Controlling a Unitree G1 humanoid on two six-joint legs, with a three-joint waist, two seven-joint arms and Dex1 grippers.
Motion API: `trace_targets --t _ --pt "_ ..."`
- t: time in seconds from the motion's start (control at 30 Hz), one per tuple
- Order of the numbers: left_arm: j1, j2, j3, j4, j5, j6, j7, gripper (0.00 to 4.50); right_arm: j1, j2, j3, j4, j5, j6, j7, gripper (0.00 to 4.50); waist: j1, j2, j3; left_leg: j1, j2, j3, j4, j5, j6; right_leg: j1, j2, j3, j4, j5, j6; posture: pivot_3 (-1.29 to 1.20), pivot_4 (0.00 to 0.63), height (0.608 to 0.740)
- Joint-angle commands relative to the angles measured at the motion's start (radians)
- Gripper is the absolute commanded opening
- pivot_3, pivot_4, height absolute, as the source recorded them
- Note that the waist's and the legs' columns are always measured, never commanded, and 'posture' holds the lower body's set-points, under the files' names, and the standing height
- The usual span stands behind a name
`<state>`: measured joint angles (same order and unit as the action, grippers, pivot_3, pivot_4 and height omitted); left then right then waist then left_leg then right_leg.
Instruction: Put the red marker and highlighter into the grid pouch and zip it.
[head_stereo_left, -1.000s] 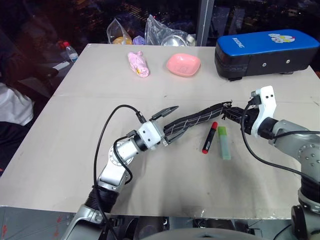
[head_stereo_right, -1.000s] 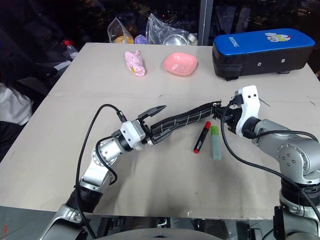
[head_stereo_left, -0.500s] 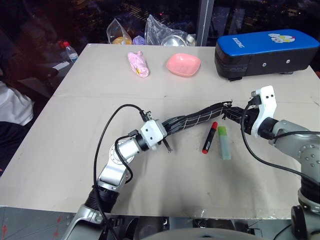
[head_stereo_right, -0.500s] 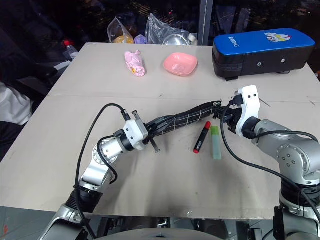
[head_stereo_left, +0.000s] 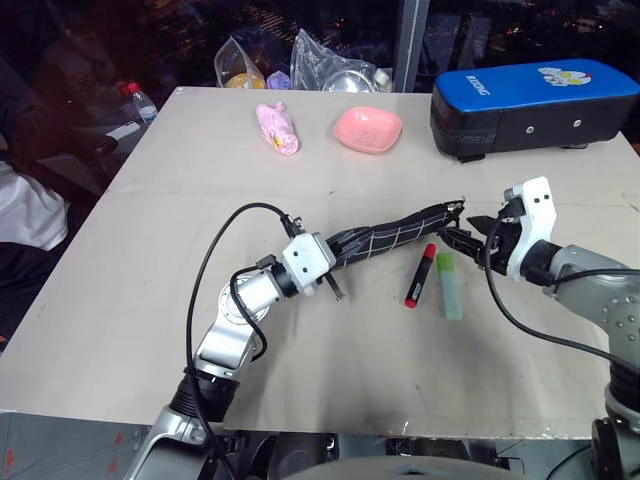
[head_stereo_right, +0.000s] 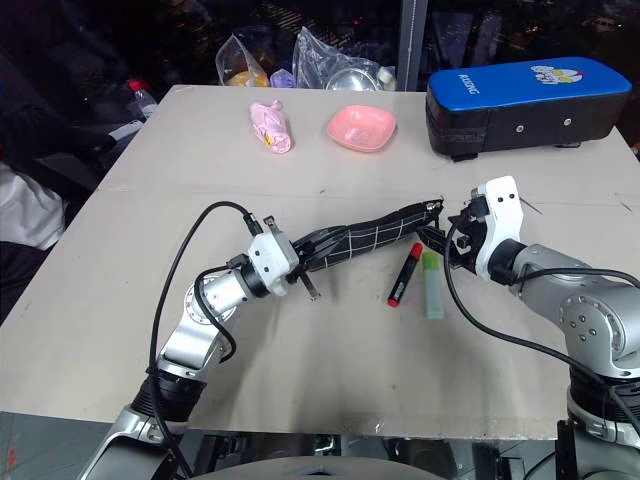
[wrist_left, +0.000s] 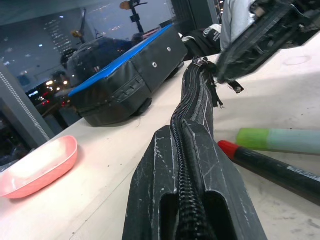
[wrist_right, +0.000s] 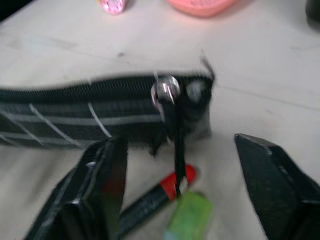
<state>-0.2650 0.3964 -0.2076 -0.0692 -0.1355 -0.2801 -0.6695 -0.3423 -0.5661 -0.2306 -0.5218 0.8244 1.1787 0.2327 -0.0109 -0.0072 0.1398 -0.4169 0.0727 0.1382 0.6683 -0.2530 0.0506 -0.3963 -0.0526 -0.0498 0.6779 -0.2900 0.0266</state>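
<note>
**Grid pouch held at one end, zipper end freed: notes for opening it well**

- Worktop (head_stereo_left: 150, 300): pale board; task items lie toward its right side, well short of the far edge.
- Blue-and-black case (head_stereo_left: 530, 105): far right corner; not part of the job.
- Grid pouch (head_stereo_left: 395, 237): stretched between the two arms, lifted at the left end, zipper end sagging toward the right.
- Left gripper (head_stereo_left: 322, 262): pressed together on the pouch's left end. Judgement: keep this pinch firm and steady as the anchor.
- Right gripper (wrist_right: 177, 165): jaws spread, just beside the zipper pull (wrist_right: 166, 90), not holding it. Judgement: close squarely on the pull, then draw along the zipper line, not across.
- Highlighter (head_stereo_left: 451, 285): flat on the worktop, in front of the pouch's right end.
- Red marker (head_stereo_left: 419, 274): just beside the highlighter, on its left; both not yet inside the pouch.
</note>
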Motion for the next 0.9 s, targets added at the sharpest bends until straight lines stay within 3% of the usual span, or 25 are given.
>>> trace_targets --t 0.03,0.43,0.53,0.57,0.63,0.67,0.9 --pt "-0.016 -0.002 0.003 -0.044 0.061 -0.057 0.019 0.00 -0.017 0.001 -0.032 -0.048 0.030 0.029 -0.023 3.40 0.000 0.000 0.000 0.000 0.000 0.000 0.000 0.000 0.000 0.000 0.000 0.000 0.000 0.000 0.000 0.00 0.150 0.740" --pt "-0.016 -0.016 -0.004 -0.020 0.126 -0.120 0.025 0.00 -0.079 0.126 -0.102 -0.040 0.122 0.117 -0.156 3.40 0.000 0.000 0.000 0.000 0.000 0.000 0.000 0.000 0.000 0.000 0.000 0.000 0.000 0.000 0.000 0.00 0.150 0.740" --pt "-0.013 -0.016 -0.004 -0.013 0.132 -0.131 0.023 0.00 -0.087 0.129 -0.112 -0.036 0.134 0.128 -0.178 2.11 0.000 0.000 0.000 0.000 0.000 0.000 0.000 0.000 0.000 0.000 0.000 0.000 0.000 0.000 0.000 0.00 0.150 0.740" --pt "-0.013 -0.016 -0.004 -0.010 0.133 -0.134 0.023 0.00 -0.091 0.130 -0.115 -0.034 0.137 0.133 -0.186 1.46 -0.001 0.000 0.000 0.000 0.000 0.000 0.000 0.000 0.000 0.000 0.000 0.000 0.000 0.000 0.000 0.00 0.150 0.740" --pt "-0.011 -0.015 -0.003 -0.007 0.135 -0.139 0.023 0.00 -0.093 0.129 -0.120 -0.034 0.145 0.143 -0.197 0.71 -0.001 0.000 0.000 0.000 0.000 0.000 0.000 0.000 0.000 0.000 0.000 0.000 0.000 0.000 0.000 0.00 0.150 0.740" --pt "-0.011 -0.014 -0.002 -0.007 0.136 -0.142 0.023 0.00 -0.096 0.129 -0.123 -0.033 0.149 0.146 -0.201 0.09 -0.001 0.000 0.000 0.000 0.000 0.000 0.000 0.000 0.000 0.000 0.000 0.000 0.000 0.000 0.000 0.00 0.150 0.740" --pt "-0.012 -0.012 0.001 0.002 0.141 -0.157 0.024 0.00 -0.104 0.135 -0.131 -0.027 0.164 0.155 -0.223 0.03 -0.001 0.000 0.000 0.000 0.000 0.000 -0.001 -0.001 0.002 0.000 0.000 0.000 0.000 0.000 0.000 0.00 0.150 0.740"
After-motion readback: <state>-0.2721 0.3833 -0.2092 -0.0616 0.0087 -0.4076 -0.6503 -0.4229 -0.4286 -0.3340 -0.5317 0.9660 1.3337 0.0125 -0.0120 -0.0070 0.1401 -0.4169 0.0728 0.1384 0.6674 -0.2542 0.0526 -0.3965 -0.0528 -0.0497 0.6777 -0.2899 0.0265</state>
